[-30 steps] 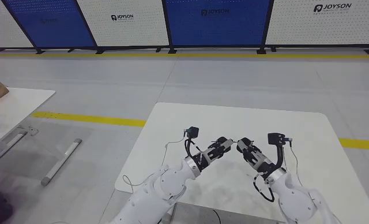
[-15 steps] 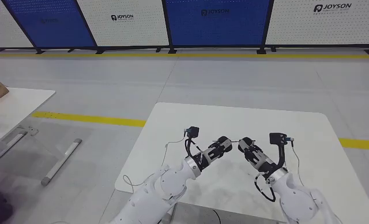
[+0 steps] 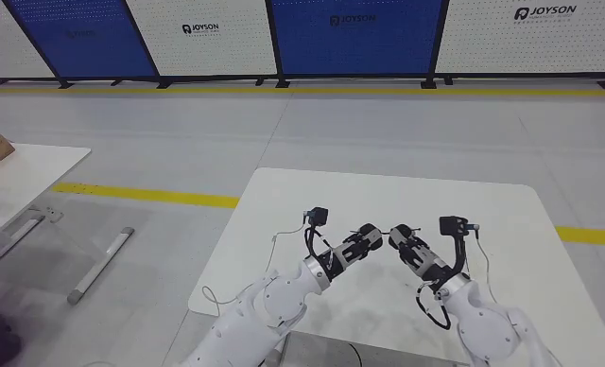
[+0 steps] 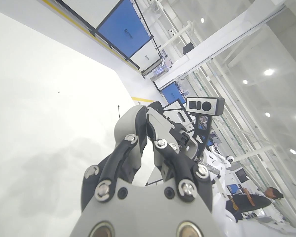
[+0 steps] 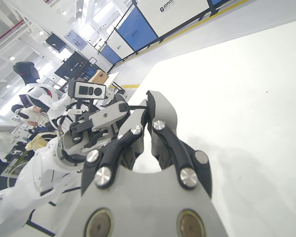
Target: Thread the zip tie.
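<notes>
Position change since 1 s ago is minimal: left gripper [image 3: 371, 238] and right gripper [image 3: 398, 235] sit tip to tip above the near half of the table [image 3: 284, 201], at almost the same spot. The gap between them looks marginally narrower than 0.5 s ago.

Handling. The zip tie [image 5: 135, 106] is judged very light, thin and springy. It should bend freely across its flat face, resist bending edgewise, and return toward straight when released. Its smooth plastic surface is likely to slide between pads under a weak pinch. Breakage risk is low; loss of alignment is the main risk. Recommended hold: 1 gripper close to the head and 1 gripper on the strap a short way behind the free tip. This keeps the unsupported length short and limits whipping.

Appearance. Black, narrow strap, seen in the right wrist view as a straight, taut span bridging the 2 grippers, clear of the table. A thin black end also shows just beside the left finger in the left wrist view. Whether the tip has entered the head cannot be told.

Tool state. Left gripper: fingers pressed together, pinching 1 end of the strap. Right gripper: fingers pressed together at the tips, clamping the other end.
</notes>
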`<act>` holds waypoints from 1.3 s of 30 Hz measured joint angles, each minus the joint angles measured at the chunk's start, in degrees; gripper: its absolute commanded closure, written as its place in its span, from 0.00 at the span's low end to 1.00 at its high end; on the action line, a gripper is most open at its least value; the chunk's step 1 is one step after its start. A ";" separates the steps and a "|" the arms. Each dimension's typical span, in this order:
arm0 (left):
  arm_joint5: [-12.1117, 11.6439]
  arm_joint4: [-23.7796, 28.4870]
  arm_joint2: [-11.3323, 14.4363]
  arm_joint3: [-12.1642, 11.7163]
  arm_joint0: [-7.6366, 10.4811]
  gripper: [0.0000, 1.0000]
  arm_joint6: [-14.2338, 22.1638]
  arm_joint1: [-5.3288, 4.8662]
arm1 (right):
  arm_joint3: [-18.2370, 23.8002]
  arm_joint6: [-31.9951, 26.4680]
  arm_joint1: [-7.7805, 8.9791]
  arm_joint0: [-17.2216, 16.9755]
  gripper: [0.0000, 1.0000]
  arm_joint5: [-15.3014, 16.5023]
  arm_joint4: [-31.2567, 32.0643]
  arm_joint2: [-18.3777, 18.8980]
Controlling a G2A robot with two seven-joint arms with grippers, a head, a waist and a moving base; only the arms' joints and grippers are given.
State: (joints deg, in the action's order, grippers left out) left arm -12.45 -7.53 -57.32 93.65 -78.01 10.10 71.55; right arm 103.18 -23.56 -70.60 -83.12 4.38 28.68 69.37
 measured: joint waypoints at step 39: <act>-0.26 2.16 -0.45 -0.81 -0.33 1.00 -0.92 0.10 | 0.33 2.68 0.17 -1.35 1.00 0.77 -0.52 0.75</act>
State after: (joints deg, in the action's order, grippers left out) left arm -12.70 -5.37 -57.77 92.85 -78.34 9.18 71.64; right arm 103.50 -20.87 -70.43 -84.46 5.15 28.16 70.12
